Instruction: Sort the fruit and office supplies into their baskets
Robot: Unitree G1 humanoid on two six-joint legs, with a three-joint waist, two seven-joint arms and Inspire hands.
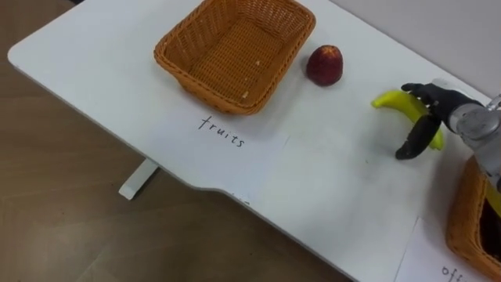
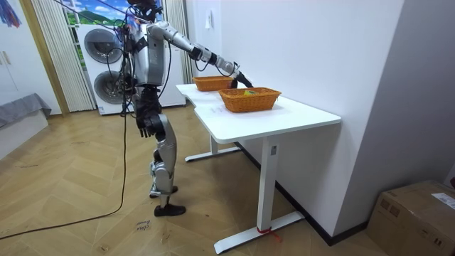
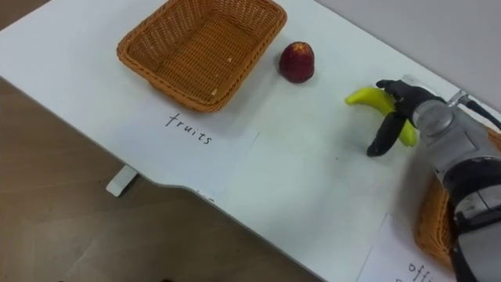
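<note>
A yellow banana (image 1: pixel 395 104) lies on the white table (image 1: pixel 313 180), right of the middle. My right hand (image 1: pixel 438 106) is over it and open: the fingers arch over its far side and the thumb points down in front, off the fruit. A red apple (image 1: pixel 324 65) sits beside an empty wicker basket (image 1: pixel 235 47) at the back left. A second wicker basket (image 1: pixel 470 227) stands at the right edge, its inside mostly hidden. My left hand (image 2: pixel 146 128) hangs by my hip.
A paper label (image 1: pixel 227 137) lies in front of the empty basket and another (image 1: pixel 438 262) by the right basket. The table's front edge runs diagonally, with wooden floor (image 1: pixel 70 211) below. I stand at the table's long side; a washing machine (image 2: pixel 106 64) is behind me.
</note>
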